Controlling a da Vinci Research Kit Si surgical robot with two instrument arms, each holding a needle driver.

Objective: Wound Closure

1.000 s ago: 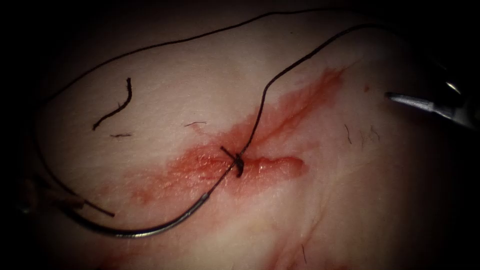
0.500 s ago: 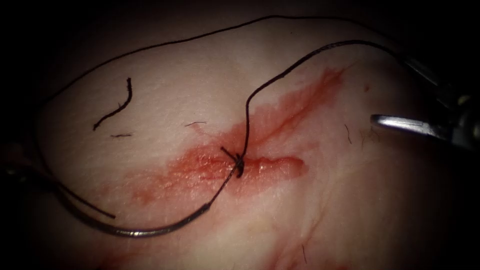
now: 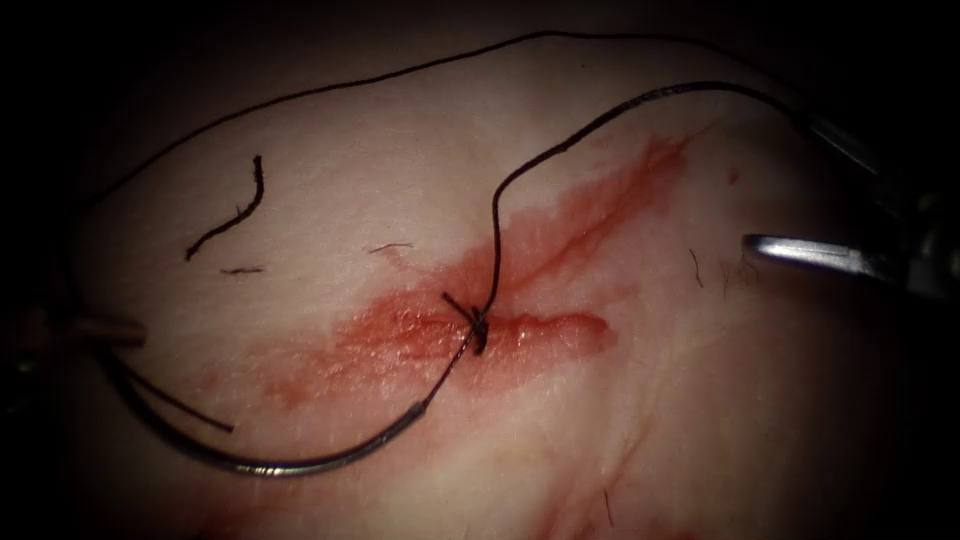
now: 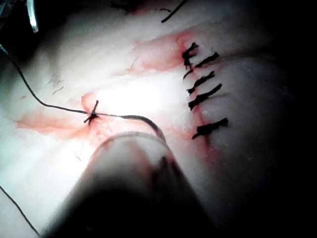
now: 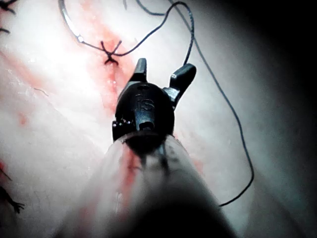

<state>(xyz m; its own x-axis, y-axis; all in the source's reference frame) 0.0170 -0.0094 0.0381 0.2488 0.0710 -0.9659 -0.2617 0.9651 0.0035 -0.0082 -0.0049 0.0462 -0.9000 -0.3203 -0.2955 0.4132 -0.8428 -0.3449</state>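
The needle (image 3: 300, 462) lies flat on the tissue (image 3: 330, 170), out of it, below and to the left of the cut (image 3: 545, 328), its curve opening upward; its swaged end points up toward the knot (image 3: 478, 325) that sits on the cut, and its other end runs off into the dark at the left. From the swage the thread (image 3: 600, 118) goes up to the knot, climbs above the cut, arcs to the right and meets the upper jaw of the right tool (image 3: 850, 195). That tool comes in at the right edge with its jaws parted — one up by the thread, the other a bright blade lower down — and in the right wrist view the right tool (image 5: 161, 74) shows the same spread, with the thread touching one jaw tip and nothing clamped between the two. A second run of thread sweeps in a wide arc over the tissue toward the far left. There the left tool (image 3: 100, 332) shows as a pale tip in shadow, just above the needle's far end — whether its jaws are parted or closed, or hold anything, cannot be told. A cut end (image 3: 228, 212) of thread lies loose on the tissue, upper left. Red fluid (image 3: 390, 345) stains the tissue around the cut. The left wrist view shows a row of stitches (image 4: 203, 94) well apart from the knot.
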